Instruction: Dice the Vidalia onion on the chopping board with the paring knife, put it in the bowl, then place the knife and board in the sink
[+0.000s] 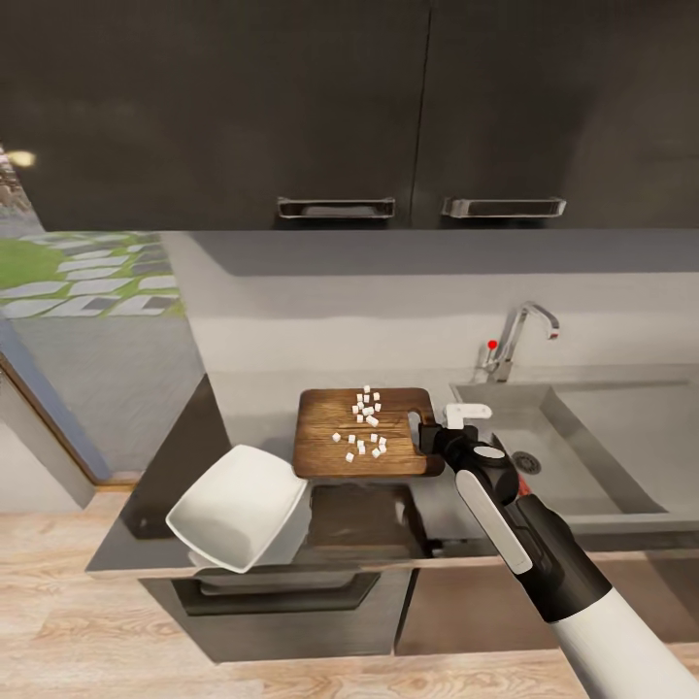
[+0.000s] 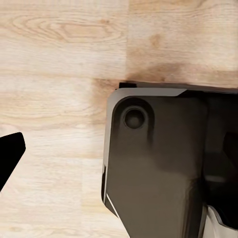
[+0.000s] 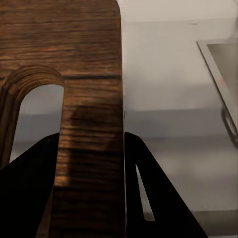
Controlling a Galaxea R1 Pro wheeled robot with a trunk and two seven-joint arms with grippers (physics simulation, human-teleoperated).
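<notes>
The chopping board (image 1: 364, 434), just left of the sink (image 1: 582, 447) above the countertop (image 1: 447, 515), is pinched at its slotted end by the right gripper (image 1: 434, 439), apparently so the diced onion (image 1: 365, 419) can be tipped into the tilted bowl (image 1: 241, 505) near the board's left corner.

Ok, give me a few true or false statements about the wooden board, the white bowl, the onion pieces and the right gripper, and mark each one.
1. The white diced onion cubes lie on the dark brown wooden chopping board. True.
2. The right gripper is closed on the board's handle-slot end. True; the right wrist view shows its fingers on either side of the board edge.
3. The white squarish bowl sits inside the grey steel sink. False; it is at the counter's front edge, on the board's far side from the sink, tilted.
4. The bowl already holds the onion cubes. False; it looks empty.
</notes>
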